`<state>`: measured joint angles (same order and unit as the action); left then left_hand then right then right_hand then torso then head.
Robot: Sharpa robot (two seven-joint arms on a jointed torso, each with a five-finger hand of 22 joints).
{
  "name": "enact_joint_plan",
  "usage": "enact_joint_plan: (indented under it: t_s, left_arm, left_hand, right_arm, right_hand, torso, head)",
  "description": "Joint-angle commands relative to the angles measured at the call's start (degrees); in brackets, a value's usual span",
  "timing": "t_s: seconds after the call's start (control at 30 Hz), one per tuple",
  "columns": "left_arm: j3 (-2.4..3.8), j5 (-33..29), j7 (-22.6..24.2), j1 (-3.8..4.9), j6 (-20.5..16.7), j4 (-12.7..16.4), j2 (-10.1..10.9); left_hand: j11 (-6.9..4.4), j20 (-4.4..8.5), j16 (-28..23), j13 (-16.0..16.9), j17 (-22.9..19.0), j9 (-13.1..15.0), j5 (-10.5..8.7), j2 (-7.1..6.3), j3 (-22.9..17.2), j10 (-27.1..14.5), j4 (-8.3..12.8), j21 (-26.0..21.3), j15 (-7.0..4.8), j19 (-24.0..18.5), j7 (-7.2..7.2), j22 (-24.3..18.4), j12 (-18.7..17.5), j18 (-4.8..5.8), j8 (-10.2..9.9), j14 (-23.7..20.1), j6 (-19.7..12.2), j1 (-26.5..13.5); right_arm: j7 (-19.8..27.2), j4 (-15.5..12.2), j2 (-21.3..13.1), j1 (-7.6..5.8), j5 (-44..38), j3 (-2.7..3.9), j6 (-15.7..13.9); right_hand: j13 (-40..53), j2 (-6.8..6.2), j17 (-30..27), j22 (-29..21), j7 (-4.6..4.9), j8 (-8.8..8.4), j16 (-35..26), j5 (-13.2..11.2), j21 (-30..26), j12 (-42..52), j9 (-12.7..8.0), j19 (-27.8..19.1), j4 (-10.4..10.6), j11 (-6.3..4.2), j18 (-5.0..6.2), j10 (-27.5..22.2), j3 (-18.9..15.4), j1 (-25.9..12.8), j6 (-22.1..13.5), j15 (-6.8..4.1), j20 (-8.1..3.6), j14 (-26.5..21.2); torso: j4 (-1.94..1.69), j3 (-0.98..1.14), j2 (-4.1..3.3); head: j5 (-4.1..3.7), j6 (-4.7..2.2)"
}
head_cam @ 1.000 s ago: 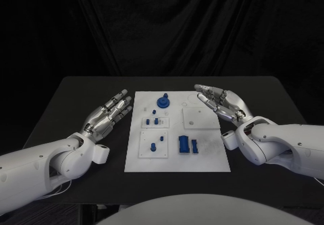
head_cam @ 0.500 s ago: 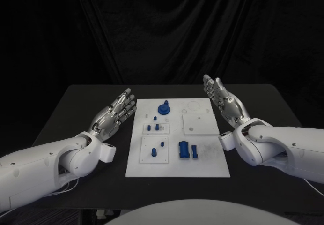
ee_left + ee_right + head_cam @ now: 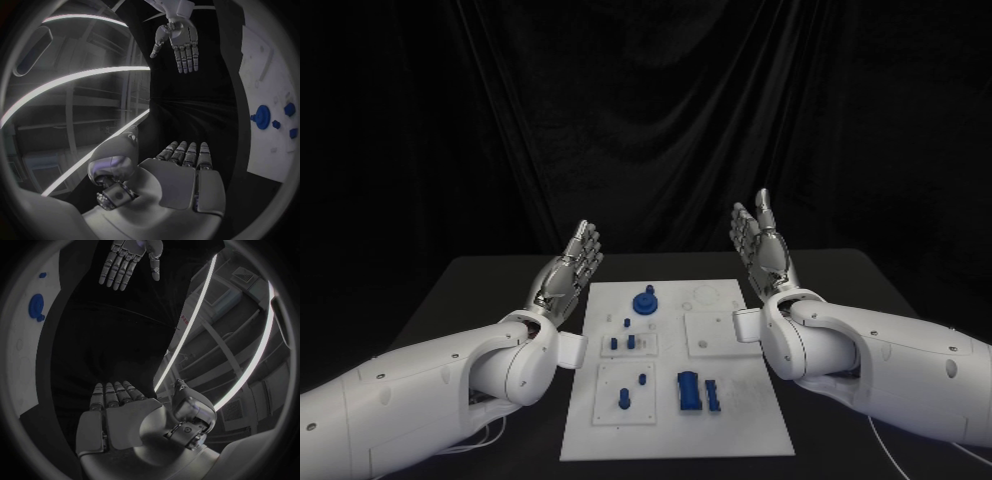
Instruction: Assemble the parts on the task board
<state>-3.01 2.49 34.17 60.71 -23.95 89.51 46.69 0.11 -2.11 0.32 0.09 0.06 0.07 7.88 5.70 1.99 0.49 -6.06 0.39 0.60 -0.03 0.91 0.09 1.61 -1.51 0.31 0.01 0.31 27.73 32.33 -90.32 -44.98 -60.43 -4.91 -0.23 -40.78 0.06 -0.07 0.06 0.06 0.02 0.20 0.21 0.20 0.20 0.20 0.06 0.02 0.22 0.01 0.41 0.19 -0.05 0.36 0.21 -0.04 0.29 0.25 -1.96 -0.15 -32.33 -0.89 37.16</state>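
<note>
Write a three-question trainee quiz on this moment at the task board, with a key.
1. True or false: the left hand holds a blue part.
2. Which part stands nearest the task board's far edge? A) round blue knob B) large blue block
3. Fill in: both hands are raised with fingers pointing ____.

Key: 1 false: the left hand and the right hand hold nothing. 2 A. 3 up.

The task board is plain white, on a black bench. The parts on it are blue. Both arms are white; the left hand and right hand are silver.
</note>
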Motion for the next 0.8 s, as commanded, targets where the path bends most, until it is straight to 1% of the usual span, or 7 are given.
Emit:
enact_joint_plan:
  t_s: [0.03,0.07,0.13,0.23,0.27,0.3,0.8]
  left_arm:
    - [0.89,-1.73,-2.78,-0.27,-12.84,0.25,-0.70]
    - [1.41,-1.92,-3.17,-0.34,-14.63,0.29,-1.02]
    - [1.98,-2.12,-3.61,-0.41,-16.62,0.35,-1.37]
    - [2.61,-2.35,-4.08,-0.49,-18.79,0.40,-1.75]
    - [2.76,-2.40,-4.19,-0.51,-19.30,0.42,-1.84]
    - [2.92,-2.46,-4.31,-0.53,-19.84,0.43,-1.94]
    - [3.01,-2.49,-4.38,-0.55,-20.17,0.44,-1.99]
  left_hand:
    - [-0.11,2.11,-0.32,-0.09,-0.06,-0.07,-2.53,-5.70,-1.99,-0.49,1.97,-0.39,-0.60,0.03,-0.91,-0.09,-1.61,1.51,-0.31,-0.01,-0.31,-8.85]
    - [-0.11,2.11,-0.32,-0.09,-0.06,-0.07,-2.81,-5.70,-1.99,-0.49,6.06,-0.39,-0.60,0.03,-0.91,-0.09,-1.61,1.51,-0.31,-0.01,-0.31,-9.83]
    - [-0.11,2.11,-0.32,-0.09,-0.06,-0.07,-3.23,-5.70,-1.99,-0.49,6.06,-0.39,-0.60,0.03,-0.91,-0.09,-1.61,1.51,-0.31,-0.01,-0.31,-11.29]
    - [-0.11,2.11,-0.32,-0.09,-0.06,-0.07,-3.71,-5.70,-1.99,-0.49,6.06,-0.39,-0.60,0.03,-0.91,-0.09,-1.61,1.51,-0.31,-0.01,-0.31,-12.99]
    - [-0.11,2.11,-0.32,-0.09,-0.06,-0.07,-7.88,-5.70,-1.99,-0.49,6.06,-0.39,-0.60,0.03,-0.91,-0.09,-1.61,1.51,-0.31,-0.01,-0.31,-13.63]
    - [-0.11,2.11,-0.32,-0.09,-0.06,-0.07,-7.88,-5.70,-1.99,-0.49,6.06,-0.39,-0.60,0.03,-0.91,-0.09,-1.61,1.51,-0.31,-0.01,-0.31,-14.38]
    - [-0.11,2.11,-0.32,-0.09,-0.06,-0.07,-7.88,-5.70,-1.99,-0.49,6.06,-0.39,-0.60,0.03,-0.91,-0.09,-1.61,1.51,-0.31,-0.01,-0.31,-20.61]
  right_arm:
    - [-2.53,0.37,0.29,0.27,4.91,0.23,-3.34]
    - [-2.53,0.37,0.29,0.27,4.91,0.23,-3.34]
    - [-2.53,0.37,0.29,0.27,4.91,0.23,-3.34]
    - [-2.53,0.37,0.29,0.27,4.91,0.23,-3.34]
    - [-2.53,0.37,0.29,0.27,4.91,0.23,-3.34]
    - [-2.53,0.37,0.29,0.27,4.91,0.23,-3.34]
    - [-2.53,0.37,0.29,0.27,4.91,0.23,-3.34]
  right_hand:
    - [-0.06,0.07,-0.06,-0.06,-0.02,-0.20,-0.21,-0.20,-0.20,-0.20,-0.06,-0.02,-0.22,-0.01,-0.41,-0.19,0.05,-0.36,-0.21,0.04,-0.29,-0.25]
    - [-0.06,0.07,-0.06,-0.06,-0.02,-0.20,-0.21,-0.20,-0.20,-0.20,-0.06,-0.02,-0.22,-0.01,-0.41,-0.19,0.05,-0.36,-0.21,0.04,-0.29,-0.25]
    - [-0.06,0.07,-0.06,-0.06,-0.02,-0.20,-0.21,-0.20,-0.20,-0.20,-0.06,-0.02,-0.22,-0.01,-0.41,-0.19,0.05,-0.36,-0.21,0.04,-0.29,-0.25]
    - [-0.06,0.07,-0.06,-0.06,-0.02,-0.20,-0.21,-0.20,-0.20,-0.20,-0.06,-0.02,-0.22,-0.01,-0.41,-0.19,0.05,-0.36,-0.21,0.04,-0.29,-0.25]
    - [-0.06,0.07,-0.06,-0.06,-0.02,-0.20,-0.21,-0.20,-0.20,-0.20,-0.06,-0.02,-0.22,-0.01,-0.41,-0.19,0.05,-0.36,-0.21,0.04,-0.29,-0.25]
    - [-0.06,0.07,-0.06,-0.06,-0.02,-0.20,-0.21,-0.20,-0.20,-0.20,-0.06,-0.02,-0.22,-0.01,-0.41,-0.19,0.05,-0.36,-0.21,0.04,-0.29,-0.25]
    - [-0.06,0.07,-0.06,-0.06,-0.02,-0.20,-0.21,-0.20,-0.20,-0.20,-0.06,-0.02,-0.22,-0.01,-0.41,-0.19,0.05,-0.36,-0.21,0.04,-0.29,-0.25]
  torso:
    - [1.58,0.12,0.92]
    - [1.76,0.13,1.03]
    - [1.91,0.14,1.12]
    - [1.96,0.15,1.15]
    - [1.96,0.15,1.15]
    - [1.96,0.15,1.15]
    - [1.96,0.15,1.15]
  head:
    - [0.63,-1.93]
    - [0.75,-2.33]
    - [0.86,-2.67]
    - [0.89,-2.78]
    - [0.89,-2.78]
    - [0.89,-2.78]
    - [0.89,-2.78]
